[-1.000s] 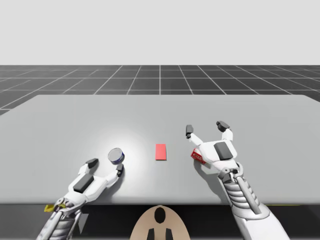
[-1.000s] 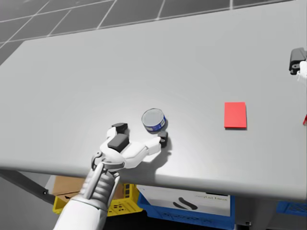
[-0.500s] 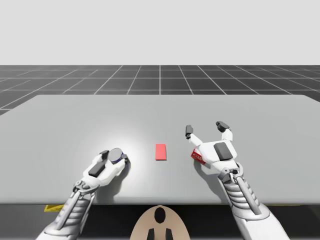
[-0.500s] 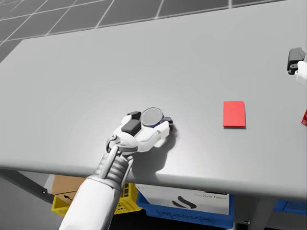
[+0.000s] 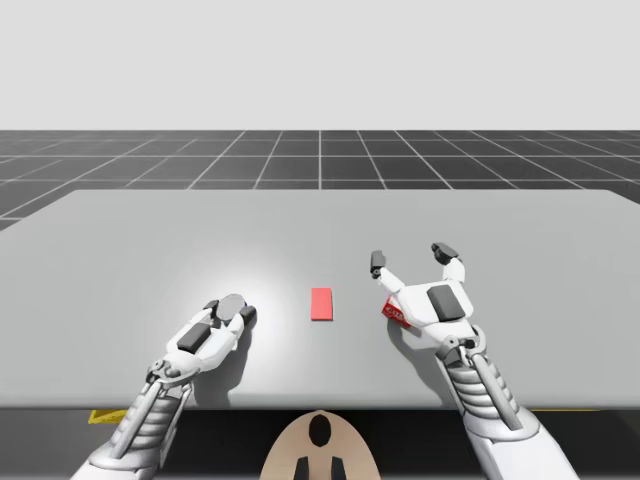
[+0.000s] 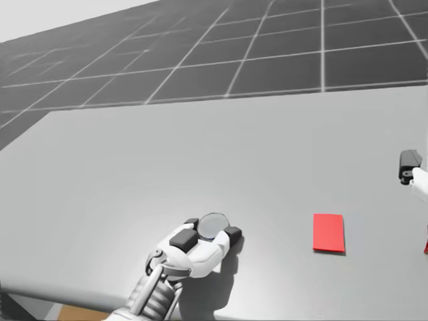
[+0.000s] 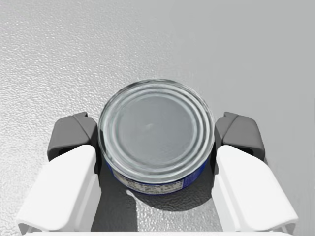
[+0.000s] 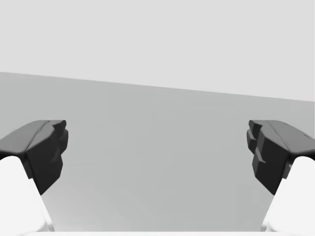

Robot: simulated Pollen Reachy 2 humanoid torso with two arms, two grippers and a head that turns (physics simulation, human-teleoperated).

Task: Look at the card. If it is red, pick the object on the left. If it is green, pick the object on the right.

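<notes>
While it rests low on the left part of the table [image 5: 120, 240], the robot's left gripper [image 5: 232, 312] is clamped on the short blue round can [image 7: 156, 129], which stands upright with the dark pads [image 7: 74, 133] pressing on it from both sides. The red card [image 5: 321, 303] lies flat near the middle, apart from the can. Further right, the right gripper [image 5: 411, 256] has its fingers spread wide, and a small red box [image 5: 394, 314] shows beside its palm, partly hidden.
</notes>
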